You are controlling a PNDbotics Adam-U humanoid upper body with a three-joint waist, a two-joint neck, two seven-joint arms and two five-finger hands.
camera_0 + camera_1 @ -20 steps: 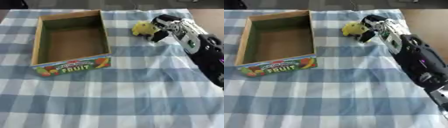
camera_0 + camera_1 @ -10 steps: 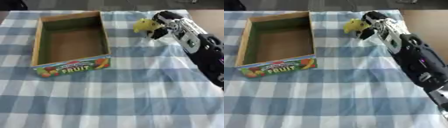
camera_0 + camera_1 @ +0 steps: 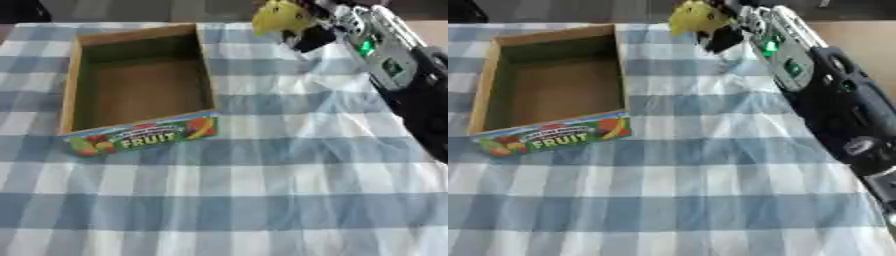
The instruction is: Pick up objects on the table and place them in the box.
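Fingers (image 3: 726,36) of my right hand (image 3: 325,22) are curled around a small yellow fruit (image 3: 278,18), which sits at the tip of the hand, on its nine o'clock side, pinched between the dark fingers and what looks like the thumb. Most of the fruit's yellow surface bulges out free toward nine o'clock; only its three o'clock side is tucked against my fingers. I hold it up near the twelve o'clock edge of the view, above the far part of the tabletop (image 3: 262,200) and clear of the blue-and-white checked cloth (image 3: 667,210). My right arm (image 3: 833,105) runs from the hand down toward four o'clock, black with a silver section showing green lights.

At about eight o'clock from the fruit lies the cardboard box (image 3: 72,95), open at the top, with nothing visible inside it. Its near wall carries a coloured label (image 3: 144,136) reading FRUIT. The fruit hangs just beyond the box's far corner at one o'clock, outside the walls, not over the opening.
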